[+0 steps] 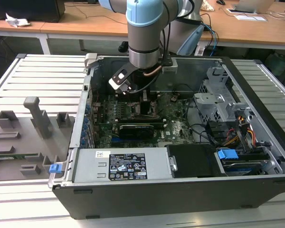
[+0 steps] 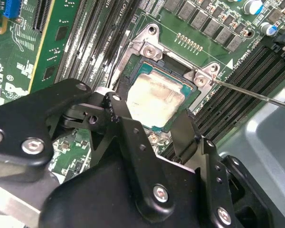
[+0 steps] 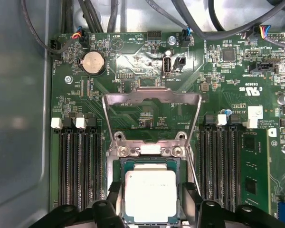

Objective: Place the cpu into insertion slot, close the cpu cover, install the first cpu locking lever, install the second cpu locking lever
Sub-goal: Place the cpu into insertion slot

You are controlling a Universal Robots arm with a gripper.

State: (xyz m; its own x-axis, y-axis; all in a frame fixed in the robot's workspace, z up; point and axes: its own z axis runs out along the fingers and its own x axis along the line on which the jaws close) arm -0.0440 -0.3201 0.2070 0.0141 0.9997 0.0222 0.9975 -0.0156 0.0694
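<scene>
Exterior view: an open black computer case (image 1: pixel 190 192) lies on a pale slatted table (image 1: pixel 42 76). Grey holding blocks (image 1: pixel 35 118) stand on the table at the exterior view's left. Wooden tables (image 1: pixel 85 23) run across the back of the room, one with a crumpled paper (image 1: pixel 14 20) on it. Inside the case a grey power box (image 1: pixel 118 166) lies along the near wall, and the blue and grey arm (image 1: pixel 145 28) hangs over the green board (image 1: pixel 175 126). In the first wrist view the cpu (image 3: pixel 150 194) lies flat in the insertion slot (image 2: pixel 175 68), its dull metal top facing up. Long black memory slots (image 3: pixel 78 161) run on either side, and a round coin battery (image 3: pixel 93 62) sits farther up the board. The cpu cover (image 3: pixel 152 99) is swung open, its frame lying back over the board away from the slot. In the second wrist view a thin locking lever (image 2: pixel 256 95) stands free beside the slot. The black hand (image 3: pixel 151 199) straddles the cpu right at its two edges. It is open and does not clench the chip.
</scene>
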